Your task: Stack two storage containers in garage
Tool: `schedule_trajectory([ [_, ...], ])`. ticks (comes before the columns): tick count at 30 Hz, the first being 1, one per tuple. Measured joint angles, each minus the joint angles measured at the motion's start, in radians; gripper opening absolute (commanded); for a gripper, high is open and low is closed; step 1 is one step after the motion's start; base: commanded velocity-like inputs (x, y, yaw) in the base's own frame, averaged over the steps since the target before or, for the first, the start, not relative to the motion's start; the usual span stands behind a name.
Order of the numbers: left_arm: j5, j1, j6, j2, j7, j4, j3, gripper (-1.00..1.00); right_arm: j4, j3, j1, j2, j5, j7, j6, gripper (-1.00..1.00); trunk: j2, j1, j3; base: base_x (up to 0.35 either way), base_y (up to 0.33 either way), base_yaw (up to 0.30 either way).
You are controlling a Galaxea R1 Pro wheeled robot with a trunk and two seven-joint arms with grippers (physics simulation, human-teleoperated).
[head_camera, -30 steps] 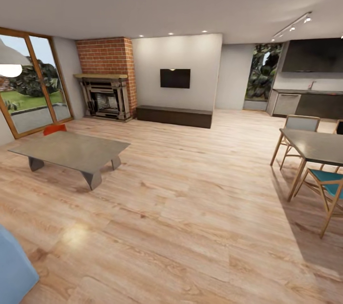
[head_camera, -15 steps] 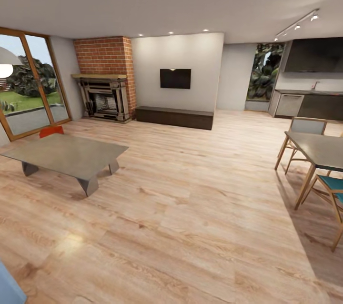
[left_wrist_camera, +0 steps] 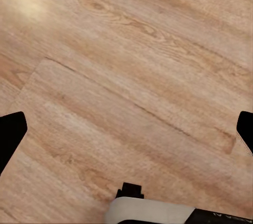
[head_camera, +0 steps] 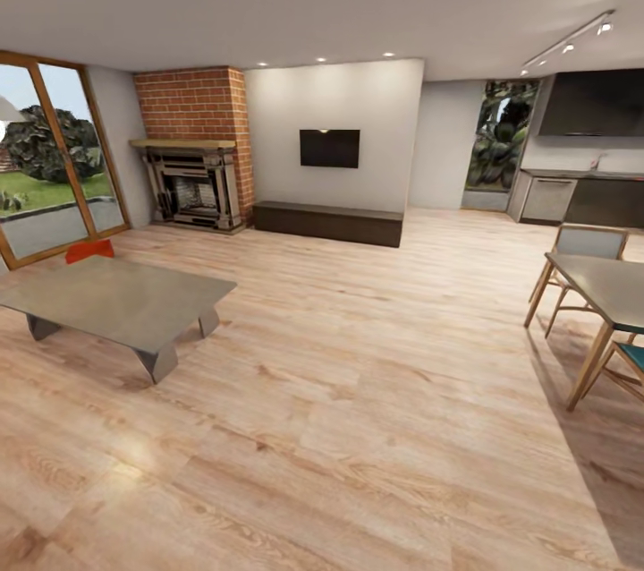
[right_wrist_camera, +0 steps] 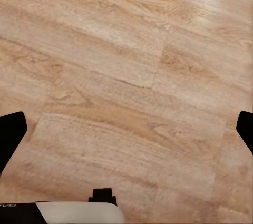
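Looking across the living room [head_camera: 358, 356] from the head view, the light wood-plank floor fills most of the scene. At the far left a glazed door [head_camera: 54, 159] gives onto greenery. In front of it a red-orange container [head_camera: 88, 250] sits on the planks just behind the far edge of a low grey coffee table [head_camera: 116, 298]; the table hides its lower part, and whether the 2 touch cannot be told. Only 1 container can be made out. Right of the door rises the red-brick fireplace [head_camera: 192, 146]. Next comes a pale wall carrying a dark TV [head_camera: 329, 148] above a long dark cabinet [head_camera: 326, 222]. Further right a window [head_camera: 501, 146] shows foliage, then a dark kitchen counter [head_camera: 581, 195]. At the right edge stands a dining table [head_camera: 604, 285] with a wooden chair [head_camera: 581, 244] behind it.

The left wrist view looks down on bare planks; the left end effector [left_wrist_camera: 126, 129] is spread wide, its 2 dark fingertips [left_wrist_camera: 10, 134] at opposite sides, nothing between them. The right end effector [right_wrist_camera: 126, 129] is likewise spread wide over planks, holding nothing.
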Motion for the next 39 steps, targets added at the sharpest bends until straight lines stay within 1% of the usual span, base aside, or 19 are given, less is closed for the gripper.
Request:
schedule_trajectory([
  [39,0.0,0.0,-0.001,0.001,0.0,0.0,0.0,1.0,0.0,0.0,0.0,0.0,0.0,0.0,0.001,1.0,0.0,0.0,0.0,0.318,0.0,0.0],
])
